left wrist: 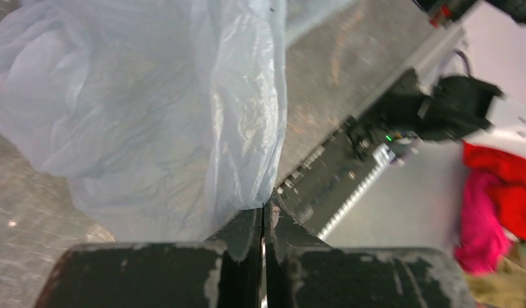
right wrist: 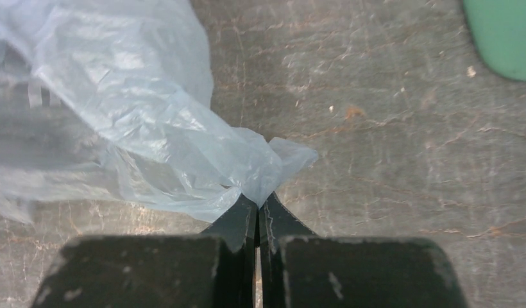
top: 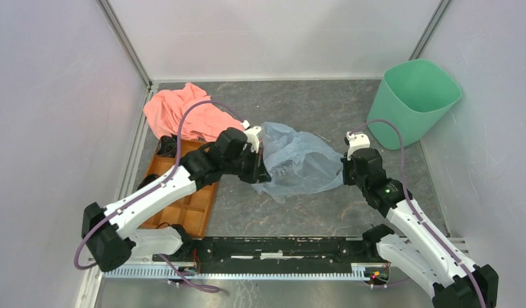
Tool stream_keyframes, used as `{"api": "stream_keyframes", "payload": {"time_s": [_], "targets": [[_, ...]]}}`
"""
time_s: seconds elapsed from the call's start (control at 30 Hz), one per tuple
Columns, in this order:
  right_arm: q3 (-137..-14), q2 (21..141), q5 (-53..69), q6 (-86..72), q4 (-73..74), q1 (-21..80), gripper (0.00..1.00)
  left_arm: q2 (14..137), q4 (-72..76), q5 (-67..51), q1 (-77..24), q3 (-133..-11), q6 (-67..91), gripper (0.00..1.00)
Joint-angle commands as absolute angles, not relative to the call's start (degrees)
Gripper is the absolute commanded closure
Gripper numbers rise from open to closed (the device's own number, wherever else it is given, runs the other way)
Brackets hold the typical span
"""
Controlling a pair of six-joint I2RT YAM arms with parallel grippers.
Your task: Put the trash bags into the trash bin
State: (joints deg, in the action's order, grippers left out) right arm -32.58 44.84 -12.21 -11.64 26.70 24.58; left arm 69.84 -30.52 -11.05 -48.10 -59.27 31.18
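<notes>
We see one trash bag (top: 299, 163), pale blue and crinkled, held up over the table (top: 299, 102) to the left of the trash bin (top: 401, 122) and a little nearer to us, not touching it. The bag is stretched between two grippers. The right gripper (right wrist: 257, 202) has its fingers pressed together on the corner of the bag nearest the bin, with a small flap of plastic poking out past the tips. The left gripper (left wrist: 263, 208) is clamped the same way on the edge farthest from the bin, and a fold of plastic rises straight up from its closed tips.

Between the bag's nearer corner and the bin lies a strip of bare, scratched grey table. The bin itself sits close to the right wall and near the back wall, so the open side for reaching it is its left and near side.

There is one bin, mint green, standing on its base with its mouth up, and its inside shows only green plastic. Far to the bin's left, along the left wall, we count one orange tray (top: 196, 205) with several compartments. Something dark lies in its far compartment, but we cannot tell what it is. One salmon-pink cloth (top: 183, 112) covers the tray's far end.
</notes>
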Motion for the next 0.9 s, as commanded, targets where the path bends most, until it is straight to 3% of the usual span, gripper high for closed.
{"api": "stream_keyframes", "payload": {"time_s": [0.0,0.17,0.43,0.5,0.6,0.77,0.87], "targets": [[-37.0,44.5,-16.6,-9.0,25.2,24.3,1.0,64.7,-31.3,-30.2,-45.3,-56.9,26.4,0.98],[-37.4,42.8,-15.9,-9.2,26.9,24.3,1.0,64.3,-38.6,-5.8,-45.1,-59.7,28.0,0.98],[-39.3,41.6,-14.9,-10.1,28.9,24.3,1.0,61.9,-35.8,-1.2,-45.1,-58.6,30.2,0.86],[-39.5,41.0,-14.9,-11.4,28.9,24.3,1.0,61.2,-34.8,-3.1,-45.1,-58.1,31.1,0.76],[-39.5,40.4,-12.1,-14.2,28.2,24.3,1.0,58.4,-30.7,-6.6,-45.2,-55.0,34.5,0.5],[-38.1,39.8,-4.7,-17.6,25.0,24.3,1.0,50.3,-19.8,-11.4,-45.9,-45.8,46.3,0.28],[-38.1,40.1,-5.4,-17.5,24.8,24.3,1.0,47.6,-19.9,-4.0,-51.5,-43.9,48.9,0.23]]}}
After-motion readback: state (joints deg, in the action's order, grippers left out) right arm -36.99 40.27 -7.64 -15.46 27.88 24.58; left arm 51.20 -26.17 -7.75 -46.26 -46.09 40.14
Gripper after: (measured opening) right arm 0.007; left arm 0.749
